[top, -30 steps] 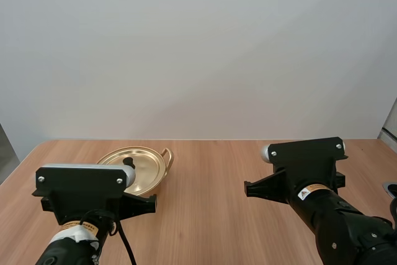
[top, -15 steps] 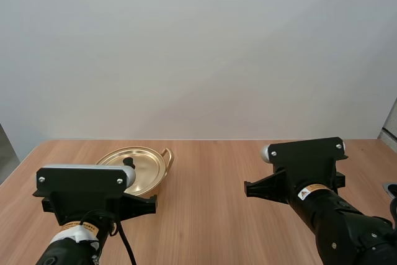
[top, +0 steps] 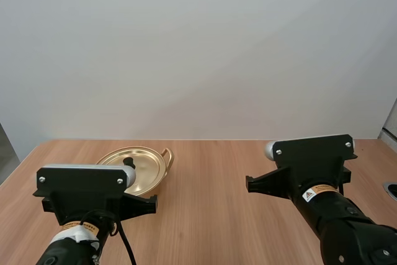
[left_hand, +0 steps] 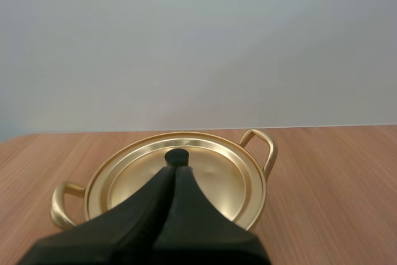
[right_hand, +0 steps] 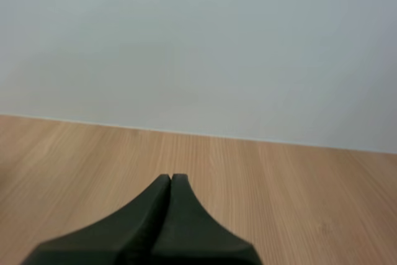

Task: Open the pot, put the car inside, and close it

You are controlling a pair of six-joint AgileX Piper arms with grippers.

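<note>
Both sets of jaws are pressed together with nothing between them. The left gripper [left_hand: 173, 169] forms one dark wedge whose tip points at the black knob [left_hand: 178, 156] of the lid [left_hand: 220, 175]. The right gripper [right_hand: 170, 179] forms the same wedge over bare table [right_hand: 279, 184]. A small yellow-and-white sticker [top: 315, 191] sits on the right arm, its writing too small to read. The gold pot [top: 155, 183], lid on, sits toward the table's far left, just ahead of the left arm, with a loop handle [left_hand: 265, 147] on each side. Open wood runs from the pot across to the right arm, and the table's far edge meets a plain pale wall.
</note>
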